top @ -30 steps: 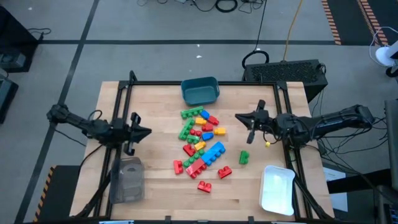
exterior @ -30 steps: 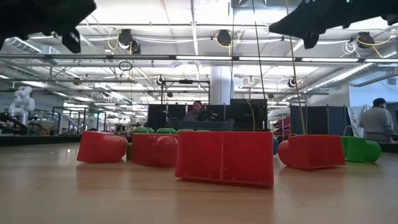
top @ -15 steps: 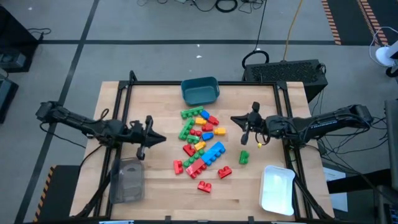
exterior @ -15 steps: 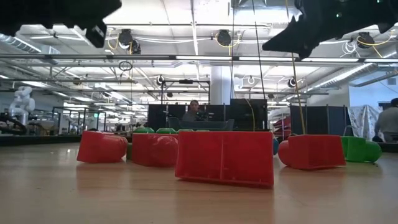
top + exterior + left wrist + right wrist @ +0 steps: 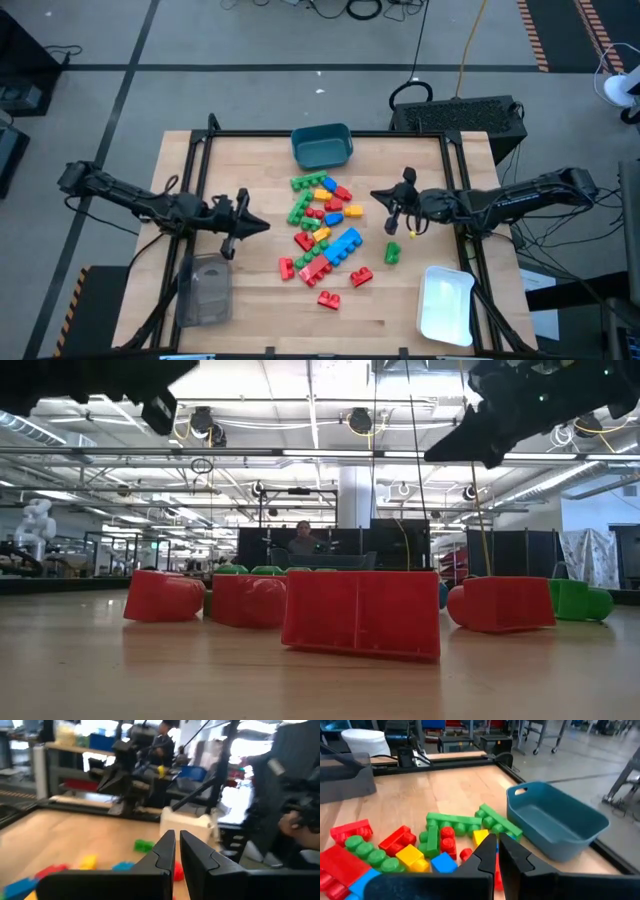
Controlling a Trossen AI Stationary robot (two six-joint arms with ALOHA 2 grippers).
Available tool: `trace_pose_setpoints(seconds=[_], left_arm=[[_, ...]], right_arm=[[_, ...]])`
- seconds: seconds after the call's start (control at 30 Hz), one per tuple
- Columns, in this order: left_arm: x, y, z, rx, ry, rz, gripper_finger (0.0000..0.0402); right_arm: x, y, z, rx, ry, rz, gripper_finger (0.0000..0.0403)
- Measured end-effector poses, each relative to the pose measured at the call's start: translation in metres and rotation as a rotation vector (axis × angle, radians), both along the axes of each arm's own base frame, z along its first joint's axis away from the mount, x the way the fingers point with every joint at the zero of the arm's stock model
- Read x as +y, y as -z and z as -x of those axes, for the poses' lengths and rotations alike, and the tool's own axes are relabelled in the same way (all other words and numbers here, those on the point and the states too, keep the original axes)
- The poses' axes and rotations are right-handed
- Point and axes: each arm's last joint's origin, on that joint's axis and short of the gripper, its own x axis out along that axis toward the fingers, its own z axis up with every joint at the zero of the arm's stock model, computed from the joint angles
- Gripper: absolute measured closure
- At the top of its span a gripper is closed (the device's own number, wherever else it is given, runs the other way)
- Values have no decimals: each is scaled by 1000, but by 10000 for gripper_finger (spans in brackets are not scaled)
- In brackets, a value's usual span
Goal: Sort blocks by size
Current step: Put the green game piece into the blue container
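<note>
The blocks (image 5: 325, 228) lie in a loose pile at the table's middle: red, green, blue, yellow and orange studded bricks. One green block (image 5: 392, 253) lies apart at the right. In the low view red blocks (image 5: 361, 614) rest flat on the wood. My left gripper (image 5: 262, 226) is shut and empty above the table, left of the pile. My right gripper (image 5: 376, 194) is shut and empty above the table, right of the pile. The right wrist view shows the pile (image 5: 420, 845) below its fingers (image 5: 497, 851).
A teal bin (image 5: 322, 146) stands at the far edge behind the pile. A white tray (image 5: 446, 303) sits at the near right corner. A clear grey container (image 5: 205, 290) sits at the near left. Bare wood lies along the near edge.
My left gripper has gone toward the table's right edge, nearer the pile. My right gripper has gone toward the left edge, nearer the pile. The blocks have not moved.
</note>
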Motion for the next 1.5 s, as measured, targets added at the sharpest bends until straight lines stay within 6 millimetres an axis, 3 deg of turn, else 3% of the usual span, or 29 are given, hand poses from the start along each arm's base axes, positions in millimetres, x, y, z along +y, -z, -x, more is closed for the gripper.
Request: trace_pose_setpoints(seconds=[0.17,0.37,0.53,0.83,1.3,1.5], left_arm=[[7,11,-6,83,-259,30,372],[20,13,-23,146,-363,56,372],[33,9,-48,334,-455,30,372],[77,16,-86,635,-426,123,370],[134,60,-94,802,-541,40,255],[152,79,-98,835,-542,21,233]], right_arm=[[0,11,-4,62,16,-34,399],[1,21,-9,101,28,-58,399],[-2,23,-9,107,54,-73,399],[-2,29,-6,149,73,-116,398],[-2,35,-2,210,94,-140,398],[-2,35,-2,209,94,-141,398]])
